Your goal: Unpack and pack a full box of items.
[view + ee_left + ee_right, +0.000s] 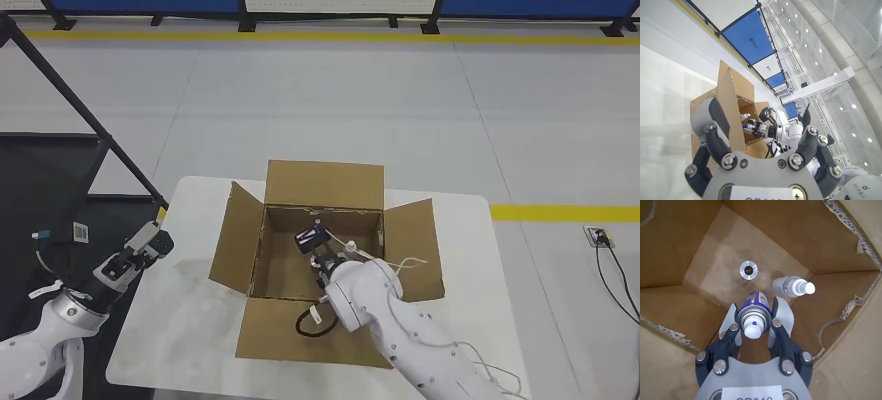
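Right wrist view: the right end effector (pixel 755 303) was seen clenched about a purple aerosol can (pixel 754 315). Its two fingers (pixel 783 309) were pressed against opposite sides of the can's upper body, just below the metal shoulder and the white nozzle. The can was held upright inside the open cardboard box (pixel 668 247), near one corner; whether its base rested on the box floor could not be told. A white spray bottle (pixel 791 287) stood just beside the can without touching it, and a round silver-topped object (pixel 748 270) stood farther off on the box floor. The can was judged to be stiff, thin-walled metal, fairly light and smooth, so slipping under a loose hold was to be reckoned with. A hold across the cylindrical body, as shown, was judged sound, while the nozzle was best left untouched lest it be pressed. The neighbouring bottle was judged light and easily toppled, so a straight upward lift was thought to be called for. In the top view the box was seen on the white counter (pixel 180 330) with its flaps folded outward. The left end effector (pixel 155 240) was placed near the counter's left edge, well apart from the box, and in the left wrist view it was seen released, with nothing between its spread fingers.
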Motion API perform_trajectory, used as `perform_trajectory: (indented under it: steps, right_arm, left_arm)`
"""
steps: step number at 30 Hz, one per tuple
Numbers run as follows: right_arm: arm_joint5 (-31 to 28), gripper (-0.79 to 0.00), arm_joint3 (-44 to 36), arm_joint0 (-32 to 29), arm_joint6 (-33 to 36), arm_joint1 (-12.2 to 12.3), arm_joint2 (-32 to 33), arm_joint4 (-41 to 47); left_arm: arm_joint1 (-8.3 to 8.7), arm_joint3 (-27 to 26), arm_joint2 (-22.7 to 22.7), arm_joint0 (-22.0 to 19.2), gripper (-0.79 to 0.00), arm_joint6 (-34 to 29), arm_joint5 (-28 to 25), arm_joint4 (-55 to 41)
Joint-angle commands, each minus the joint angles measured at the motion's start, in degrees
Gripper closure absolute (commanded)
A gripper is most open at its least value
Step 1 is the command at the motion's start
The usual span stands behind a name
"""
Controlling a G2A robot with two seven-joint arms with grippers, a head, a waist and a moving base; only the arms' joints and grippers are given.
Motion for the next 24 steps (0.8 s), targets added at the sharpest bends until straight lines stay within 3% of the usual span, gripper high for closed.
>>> perform_trajectory:
  steps: [1,6,10,12,24]
  right_arm:
    - [0.1,0.000,2.8,1.1,-0.4,-0.6,-0.6,1.0]
    - [0.5,0.000,8.7,3.3,-0.8,-2.1,-1.5,3.0]
    - [0.2,-0.274,11.3,4.4,-0.8,-2.9,-1.5,4.4]
    - [0.1,-0.342,11.9,4.6,-0.7,-3.2,-1.4,4.5]
    - [-0.8,-0.382,5.8,1.0,0.6,-2.7,2.3,2.3]
  left_arm:
    - [0.00,0.0,0.0,0.0,-0.785,0.0,0.0,0.0]
    - [0.00,0.0,0.0,0.0,-0.785,0.0,0.0,0.0]
    - [0.00,0.0,0.0,0.0,-0.785,0.0,0.0,0.0]
    - [0.00,0.0,0.0,0.0,-0.785,0.0,0.0,0.0]
    - [0.00,0.0,0.0,0.0,-0.785,0.0,0.0,0.0]
